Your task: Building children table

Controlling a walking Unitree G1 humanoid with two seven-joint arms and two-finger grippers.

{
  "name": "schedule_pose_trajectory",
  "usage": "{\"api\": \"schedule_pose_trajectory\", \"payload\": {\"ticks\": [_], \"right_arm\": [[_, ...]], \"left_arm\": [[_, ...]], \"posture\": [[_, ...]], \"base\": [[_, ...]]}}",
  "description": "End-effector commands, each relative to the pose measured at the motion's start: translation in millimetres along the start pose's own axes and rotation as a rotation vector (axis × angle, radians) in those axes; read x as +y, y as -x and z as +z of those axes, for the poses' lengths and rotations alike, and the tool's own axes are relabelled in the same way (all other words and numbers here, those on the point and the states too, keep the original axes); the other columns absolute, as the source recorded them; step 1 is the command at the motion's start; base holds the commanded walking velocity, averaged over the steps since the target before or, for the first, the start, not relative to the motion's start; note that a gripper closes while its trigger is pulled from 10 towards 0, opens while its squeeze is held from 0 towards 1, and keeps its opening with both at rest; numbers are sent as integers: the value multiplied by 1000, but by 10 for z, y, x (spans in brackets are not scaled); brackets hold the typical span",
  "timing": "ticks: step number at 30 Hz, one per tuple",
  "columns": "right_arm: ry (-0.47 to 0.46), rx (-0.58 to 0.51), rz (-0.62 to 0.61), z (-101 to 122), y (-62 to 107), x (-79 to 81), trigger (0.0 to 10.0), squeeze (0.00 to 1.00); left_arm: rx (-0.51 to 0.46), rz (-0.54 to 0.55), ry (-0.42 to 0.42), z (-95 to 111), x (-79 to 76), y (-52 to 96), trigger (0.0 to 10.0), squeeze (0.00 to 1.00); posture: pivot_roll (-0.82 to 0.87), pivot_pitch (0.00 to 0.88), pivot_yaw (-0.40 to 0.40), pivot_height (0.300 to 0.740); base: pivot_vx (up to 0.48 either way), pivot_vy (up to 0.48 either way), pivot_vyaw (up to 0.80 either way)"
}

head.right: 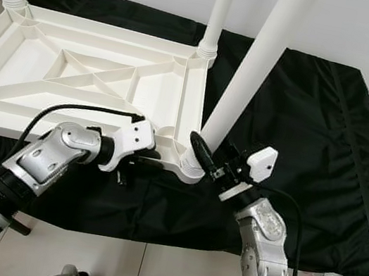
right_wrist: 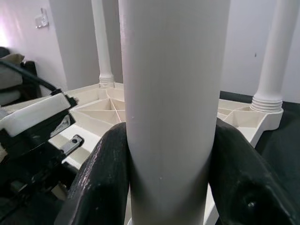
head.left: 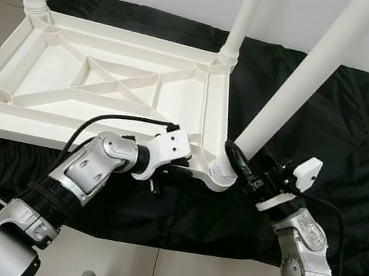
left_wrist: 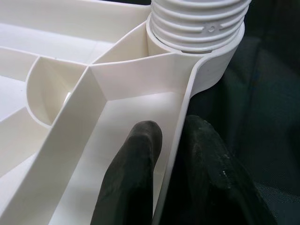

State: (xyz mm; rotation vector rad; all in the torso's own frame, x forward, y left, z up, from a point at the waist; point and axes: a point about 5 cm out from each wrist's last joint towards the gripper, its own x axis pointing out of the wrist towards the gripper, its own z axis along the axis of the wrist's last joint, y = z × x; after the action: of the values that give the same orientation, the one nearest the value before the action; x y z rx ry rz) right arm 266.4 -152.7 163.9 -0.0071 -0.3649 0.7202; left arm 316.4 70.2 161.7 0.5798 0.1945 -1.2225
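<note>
- The head views were evenly and brightly lit, with soft, diffuse light and no hard-edged shadows.
- The white tabletop (head.left: 108,85) was close to overexposed, its ribs marked only by faint grey shading.
- The black cloth (head.left: 328,135) kept little detail beyond dull sheen on its folds.
- Straight table legs leaned outward toward the frame edges, an effect of perspective.
- Small highlights glinted on the silver arms.
- In the left wrist view, the black fingers (left_wrist: 131,183) were soft and out of focus, while the threaded leg base (left_wrist: 197,23) was sharper.
- In the right wrist view, the near leg (right_wrist: 171,108) was blurred, and a pinkish cast showed on the wall.
</note>
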Motion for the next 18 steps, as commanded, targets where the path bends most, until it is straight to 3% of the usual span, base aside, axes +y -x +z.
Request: {"api": "schedule_pose_trajectory", "payload": {"ticks": [1,15,18], "right_arm": [[-91,295,61,-533,309,224,10000,0],[-91,325,56,-592,412,253,10000,0],[-118,329,1,-614,424,207,10000,0]], "left_arm": [[-20,7,-34,78,36,31,10000,0],[-17,2,-36,77,38,41,10000,0],[-17,0,-38,79,40,41,10000,0]], "posture": [[-63,166,-21,740],[-60,164,-21,740],[-62,161,-20,740]], "base": [[0,0,0],[0,0,0],[0,0,0]]}}
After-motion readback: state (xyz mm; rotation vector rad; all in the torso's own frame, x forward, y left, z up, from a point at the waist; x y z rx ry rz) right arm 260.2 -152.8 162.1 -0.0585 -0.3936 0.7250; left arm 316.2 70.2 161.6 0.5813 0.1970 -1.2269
